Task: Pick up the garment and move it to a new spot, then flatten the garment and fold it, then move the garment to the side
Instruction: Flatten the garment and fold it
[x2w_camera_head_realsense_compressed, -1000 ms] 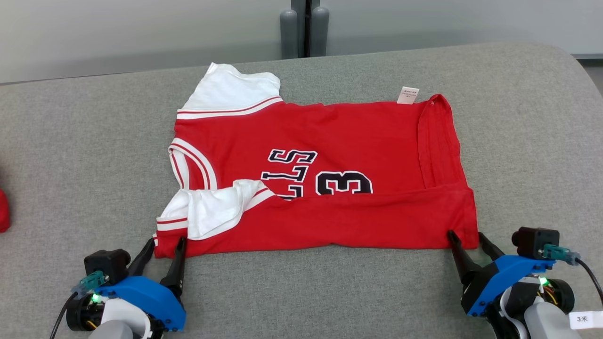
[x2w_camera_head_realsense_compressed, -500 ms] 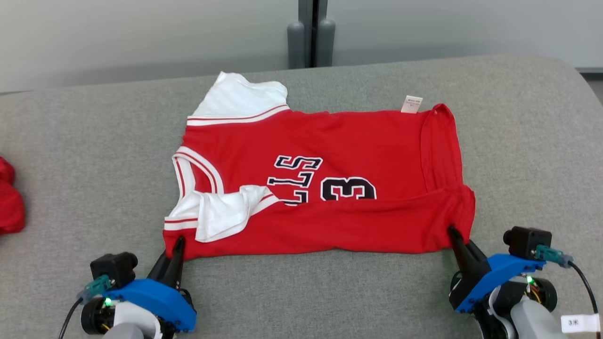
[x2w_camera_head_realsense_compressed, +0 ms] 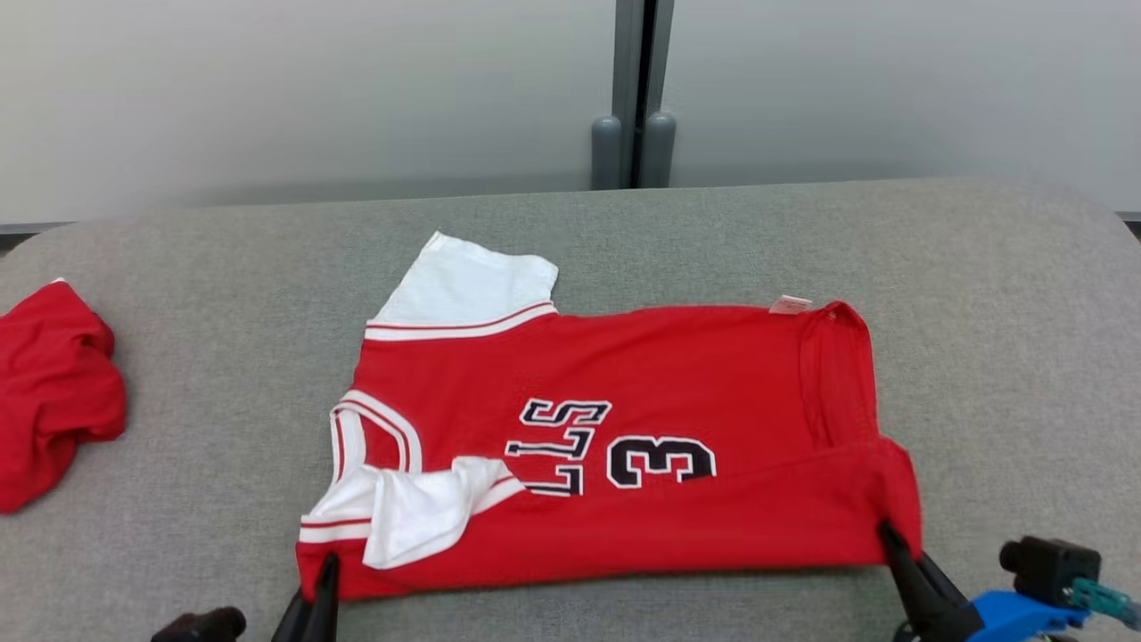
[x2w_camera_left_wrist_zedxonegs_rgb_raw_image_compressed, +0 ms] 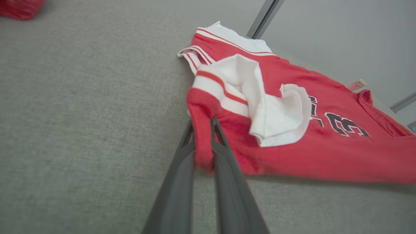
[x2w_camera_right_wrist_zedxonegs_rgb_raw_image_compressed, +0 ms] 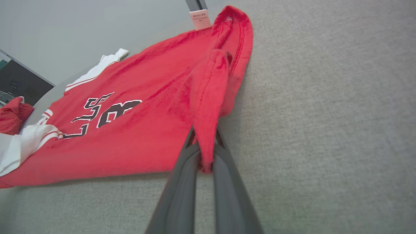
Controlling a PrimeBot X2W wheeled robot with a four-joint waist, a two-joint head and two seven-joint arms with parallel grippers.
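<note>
The garment (x2w_camera_head_realsense_compressed: 642, 383), a red jersey with white sleeves and a black "3", lies spread on the grey table with its near edge folded over. My left gripper (x2w_camera_head_realsense_compressed: 325, 571) is shut on the garment's near left corner, under the crumpled white sleeve (x2w_camera_head_realsense_compressed: 419, 517). In the left wrist view the two fingers (x2w_camera_left_wrist_zedxonegs_rgb_raw_image_compressed: 224, 152) pinch a red fold of the garment (x2w_camera_left_wrist_zedxonegs_rgb_raw_image_compressed: 325, 149). My right gripper (x2w_camera_head_realsense_compressed: 887, 535) is shut on the near right corner. In the right wrist view that gripper (x2w_camera_right_wrist_zedxonegs_rgb_raw_image_compressed: 204, 136) clamps the raised red hem of the garment (x2w_camera_right_wrist_zedxonegs_rgb_raw_image_compressed: 146, 107).
A second red cloth (x2w_camera_head_realsense_compressed: 53, 383) lies bunched at the table's left edge, also seen at the top left in the left wrist view (x2w_camera_left_wrist_zedxonegs_rgb_raw_image_compressed: 19, 6). Grey padded table (x2w_camera_head_realsense_compressed: 998, 294) stretches around the garment. Two grey posts (x2w_camera_head_realsense_compressed: 633, 152) stand behind the far edge against a pale wall.
Both grippers went from open around the near corners to shut on them. The near edge has lifted slightly. The head camera has tilted, so the whole scene sits lower in the picture.
</note>
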